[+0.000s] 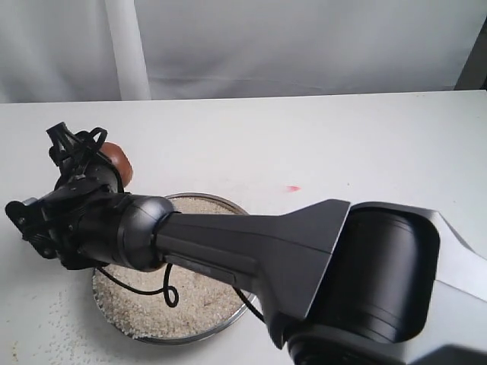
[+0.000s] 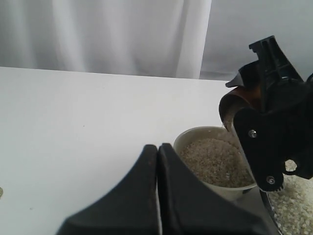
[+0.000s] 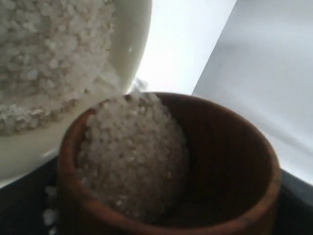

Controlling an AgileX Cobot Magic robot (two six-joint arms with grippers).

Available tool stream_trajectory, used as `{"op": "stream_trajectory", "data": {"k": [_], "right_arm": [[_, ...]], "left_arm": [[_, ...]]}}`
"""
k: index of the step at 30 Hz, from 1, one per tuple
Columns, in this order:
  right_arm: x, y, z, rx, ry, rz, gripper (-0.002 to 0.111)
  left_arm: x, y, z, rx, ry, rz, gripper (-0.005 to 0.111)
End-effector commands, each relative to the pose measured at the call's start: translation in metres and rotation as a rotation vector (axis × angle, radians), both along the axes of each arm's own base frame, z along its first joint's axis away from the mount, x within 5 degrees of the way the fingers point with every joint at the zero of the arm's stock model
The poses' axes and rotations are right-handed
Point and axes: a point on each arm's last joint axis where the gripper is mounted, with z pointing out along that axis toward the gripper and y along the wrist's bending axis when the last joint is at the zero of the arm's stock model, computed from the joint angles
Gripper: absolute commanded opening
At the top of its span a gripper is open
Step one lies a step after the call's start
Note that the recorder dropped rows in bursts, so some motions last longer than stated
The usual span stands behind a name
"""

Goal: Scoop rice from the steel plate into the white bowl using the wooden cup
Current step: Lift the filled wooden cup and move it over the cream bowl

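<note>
"1 round wooden cup (image 3: pixel 230 147): where?"
"Tilted over the smooth white bowl's (image 3: pixel 132 44) rim, clamped in the right gripper (image 2: pixel 252 93), heaped with grainy pale rice (image 3: pixel 132 156). Left gripper (image 2: pixel 157 161) beside the bowl, fingers pressed together."

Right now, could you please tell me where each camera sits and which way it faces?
Exterior: high over the table, looking down toward the curtain; the right arm fills the foreground, right hand holding the wooden cup by the steel plate.
Left wrist: behind the shut left hand, facing across the table to the white bowl.
Right wrist: close to the cup's mouth, looking in at its rice, bowl beside.
Shared: both wrist views show the bowl and cup.
</note>
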Motion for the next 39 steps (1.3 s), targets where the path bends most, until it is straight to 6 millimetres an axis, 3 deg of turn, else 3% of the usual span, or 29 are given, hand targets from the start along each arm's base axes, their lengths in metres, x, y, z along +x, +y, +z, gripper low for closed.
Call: {"op": "stream_trajectory", "data": {"k": [1, 29, 39], "right_arm": [[0.000, 0.004, 0.009, -0.037, -0.093, 0.046, 0.000], [-0.004, 0.015, 0.030, -0.205, -0.417, 0.190, 0.000], [-0.003, 0.013, 0.030, -0.216, -0.425, 0.172, 0.000]], "left_arm": [[0.000, 0.000, 0.001, -0.002, -0.011, -0.007, 0.000], [0.000, 0.000, 0.001, -0.002, -0.011, -0.007, 0.000], [0.000, 0.000, 0.001, -0.002, -0.011, -0.007, 0.000]]}}
